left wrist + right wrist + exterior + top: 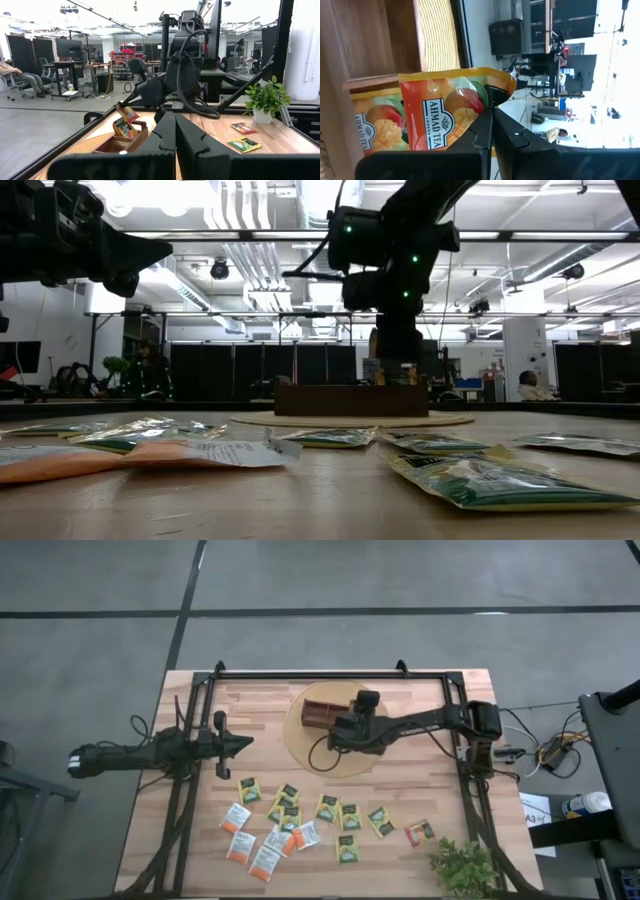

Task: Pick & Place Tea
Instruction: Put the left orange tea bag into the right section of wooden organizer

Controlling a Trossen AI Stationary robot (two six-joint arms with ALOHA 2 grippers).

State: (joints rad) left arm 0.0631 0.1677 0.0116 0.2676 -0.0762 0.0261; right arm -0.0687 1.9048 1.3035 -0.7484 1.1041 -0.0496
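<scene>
Packets of tea [300, 825] lie scattered on the near half of the wooden table [420, 780] in the overhead view, roughly sixteen: mostly green ones, a few white-and-orange at the left, one red one [420, 833] at the right, with a small potted plant [462, 868] in the near right corner. On a round mat [300, 745] farther back sits a brown wooden tray [322, 712]. The right gripper [338, 737] reaches in from the right over that tray, while the left gripper [245, 743] waits at the left, fingers pressed together on nothing. From table height, packets fill the foreground, the tray [350, 400] stands behind them, and the right arm hangs above it. The left wrist camera shows the right gripper [125, 111] pinching an orange-red packet [129, 115] just above the tray [122, 142], where another packet already stands. The right wrist camera shows its fingers [492, 120] clamped on the edge of that mango-printed packet [447, 112], a second one [375, 125] beside it.
</scene>
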